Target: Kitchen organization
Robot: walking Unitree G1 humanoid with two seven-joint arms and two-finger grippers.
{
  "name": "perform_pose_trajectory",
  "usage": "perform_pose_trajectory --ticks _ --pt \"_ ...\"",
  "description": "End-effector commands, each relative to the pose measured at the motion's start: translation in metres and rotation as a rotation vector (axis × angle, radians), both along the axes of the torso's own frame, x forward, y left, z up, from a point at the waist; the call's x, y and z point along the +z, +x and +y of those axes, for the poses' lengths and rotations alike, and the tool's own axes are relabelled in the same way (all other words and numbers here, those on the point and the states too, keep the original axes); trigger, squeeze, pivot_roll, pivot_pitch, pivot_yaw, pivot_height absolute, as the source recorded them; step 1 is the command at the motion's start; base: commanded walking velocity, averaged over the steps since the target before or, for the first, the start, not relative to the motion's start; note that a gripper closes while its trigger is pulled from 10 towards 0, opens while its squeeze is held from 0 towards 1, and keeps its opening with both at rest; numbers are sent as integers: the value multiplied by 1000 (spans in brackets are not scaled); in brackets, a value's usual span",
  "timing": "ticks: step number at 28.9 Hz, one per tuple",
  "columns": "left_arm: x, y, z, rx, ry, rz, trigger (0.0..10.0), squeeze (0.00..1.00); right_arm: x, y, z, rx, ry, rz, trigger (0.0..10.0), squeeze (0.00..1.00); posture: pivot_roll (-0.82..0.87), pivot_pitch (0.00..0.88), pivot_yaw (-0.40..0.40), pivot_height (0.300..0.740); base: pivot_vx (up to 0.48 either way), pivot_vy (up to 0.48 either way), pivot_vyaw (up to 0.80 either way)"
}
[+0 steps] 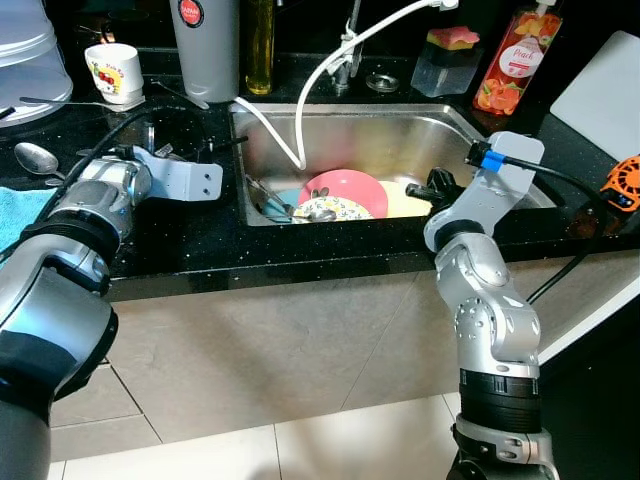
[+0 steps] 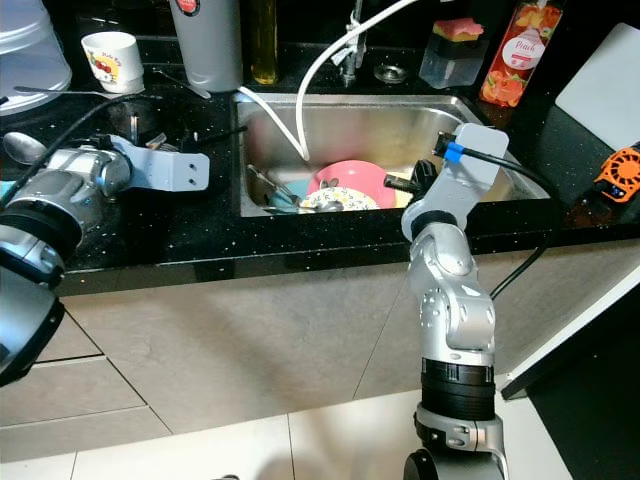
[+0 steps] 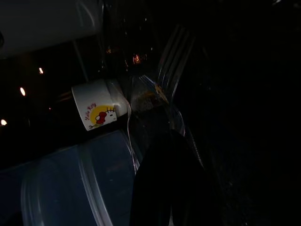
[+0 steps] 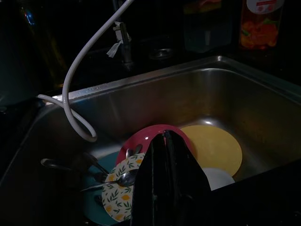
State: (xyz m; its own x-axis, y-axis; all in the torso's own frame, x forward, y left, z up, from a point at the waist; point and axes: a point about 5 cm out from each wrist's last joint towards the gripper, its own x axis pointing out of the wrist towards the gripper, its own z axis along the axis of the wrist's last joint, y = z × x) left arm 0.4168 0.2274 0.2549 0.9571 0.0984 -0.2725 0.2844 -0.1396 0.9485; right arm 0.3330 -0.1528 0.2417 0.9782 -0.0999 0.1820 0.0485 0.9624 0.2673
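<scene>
Kitchen organization, early going: your sink (image 1: 500, 140) is loaded with unsorted dishes, and by the look of things nearly all the tidying is left to do. A pink plate (image 1: 348, 188), a yellow plate (image 4: 214, 148), a leaf-patterned plate (image 4: 123, 190) with a spoon (image 4: 117, 180) across it, and a small white dish (image 4: 217, 179) lie heaped on the sink floor, with dark utensils at the sink's left end and a white hose (image 1: 320, 75) drooping in from the tap behind.

Your right gripper (image 1: 436, 188) hangs over the sink's front right rim, its jaws pressed together and holding nothing, well above the plates. Your left gripper (image 3: 164, 188) reaches over the bench (image 1: 190, 250) to the left of the sink; I cannot tell how its jaws stand, since its wrist view is too dark. Ahead of it stands a white mug (image 1: 114, 72), beside a clear lidded tub (image 1: 30, 55). A large spoon (image 1: 36, 157) rests on the bench further left of the sink.

Readable print is scarce: the mug carries "Hello Kitty" with a red-bowed cartoon, the orange bottle (image 1: 512, 60) behind the sink's right corner reads "Peach", and the grey canister (image 1: 205, 45) behind the left corner bears a red round badge too small to read.
</scene>
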Motion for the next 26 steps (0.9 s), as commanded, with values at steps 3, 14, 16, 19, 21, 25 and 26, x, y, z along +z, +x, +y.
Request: perform_pose_trajectory --ticks 3,14,16,19,21,25,26 --pt "12 3 -9 -26 -63 -29 10000 0 1 -2 -2 -4 -1 -2 10000 0 277 86 -67 740 0 0 0" --pt "69 3 0 249 -1156 -334 10000 0 -2 -3 1 4 4 4 10000 0 292 84 -57 740 0 0 0" --pt "68 2 2 277 -1186 -345 10000 0 -2 -3 1 5 4 5 10000 0 292 84 -57 740 0 0 0" --pt "67 -1 13 389 -1290 -412 10000 0 -3 -3 1 7 3 5 10000 0 298 82 -59 740 0 0 0" --pt "65 -3 20 451 -1335 -456 10000 0 -3 -2 2 8 3 5 10000 0 298 79 -59 740 0 0 0" --pt "48 -9 35 665 -1417 -585 10000 1000 -2 -1 4 14 3 1 10000 0 296 73 -51 740 0 0 0" --pt "48 -9 35 665 -1417 -585 10000 1000 -2 -1 4 14 3 1 10000 0 296 73 -51 740 0 0 0"
